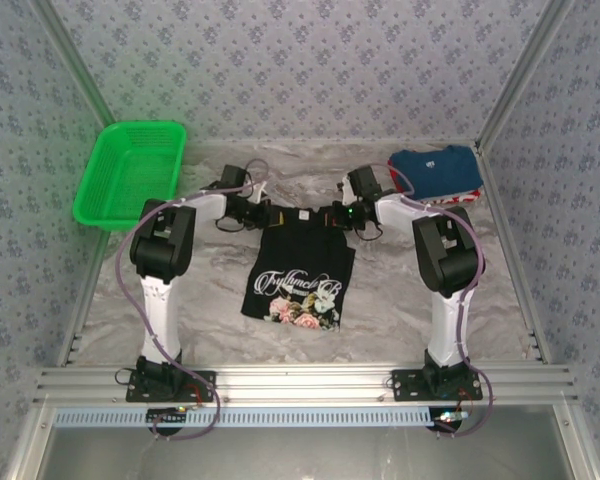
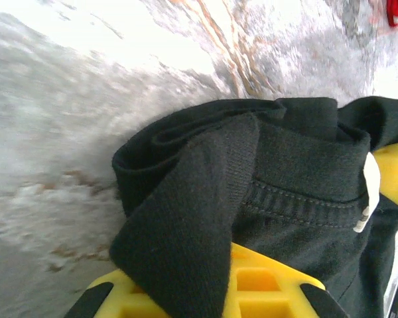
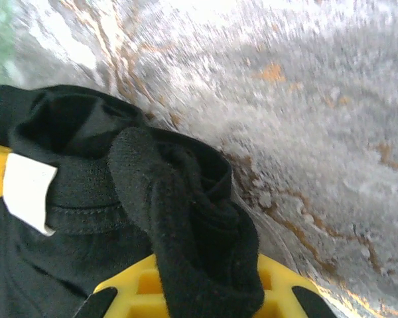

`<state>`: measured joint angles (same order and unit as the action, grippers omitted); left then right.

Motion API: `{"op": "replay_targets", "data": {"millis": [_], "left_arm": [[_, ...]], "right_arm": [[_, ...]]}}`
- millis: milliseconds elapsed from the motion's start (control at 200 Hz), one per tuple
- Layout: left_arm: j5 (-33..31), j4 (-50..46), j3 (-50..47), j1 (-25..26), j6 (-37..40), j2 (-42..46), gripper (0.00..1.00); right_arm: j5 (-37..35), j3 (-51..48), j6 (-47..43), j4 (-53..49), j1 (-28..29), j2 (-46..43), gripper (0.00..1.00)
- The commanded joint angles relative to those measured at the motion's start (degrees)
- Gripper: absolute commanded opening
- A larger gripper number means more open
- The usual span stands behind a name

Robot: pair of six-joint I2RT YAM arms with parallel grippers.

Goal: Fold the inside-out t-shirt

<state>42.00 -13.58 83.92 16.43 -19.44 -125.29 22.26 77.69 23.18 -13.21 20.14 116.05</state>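
Observation:
The inside-out t-shirt (image 1: 298,262) lies in the middle of the table as a narrow black rectangle. Its collar end is at the far side, and a white script and flower print faces up near the front. My left gripper (image 1: 263,217) is shut on the far left corner of the t-shirt. My right gripper (image 1: 332,217) is shut on the far right corner. In the left wrist view, bunched black fabric (image 2: 186,218) drapes over the yellow finger (image 2: 278,285), with a white label (image 2: 370,182) at the collar. The right wrist view has a wad of the same cloth (image 3: 199,232) pinched over its yellow finger (image 3: 285,285).
A green basket (image 1: 130,172) stands at the back left. A folded blue shirt with red trim (image 1: 435,172) lies at the back right, close to the right arm. The table is covered in grey marbled cloth (image 1: 400,290), with patterned walls on three sides.

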Motion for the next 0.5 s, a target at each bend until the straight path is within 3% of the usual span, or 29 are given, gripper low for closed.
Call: {"op": "replay_targets", "data": {"millis": [0, 185, 360, 495], "left_arm": [[0.6, 4.1, 0.9, -2.0, -3.4, 5.1, 0.0], [0.3, 3.8, 9.4, -3.8, -5.4, 6.3, 0.0], [-0.5, -3.5, 23.3, -4.4, -4.4, 7.5, 0.0], [-0.4, -5.7, 24.5, -4.4, -3.9, 11.3, 0.0]], "right_arm": [[2.9, 4.0, 1.7, 3.2, -1.0, -2.1, 0.0], [3.6, 14.2, 1.6, 3.7, -1.9, -0.9, 0.0], [4.3, 28.6, -0.6, 0.6, -2.0, 0.1, 0.0], [4.7, 31.6, -2.6, 0.4, -1.7, -2.7, 0.0]]}}
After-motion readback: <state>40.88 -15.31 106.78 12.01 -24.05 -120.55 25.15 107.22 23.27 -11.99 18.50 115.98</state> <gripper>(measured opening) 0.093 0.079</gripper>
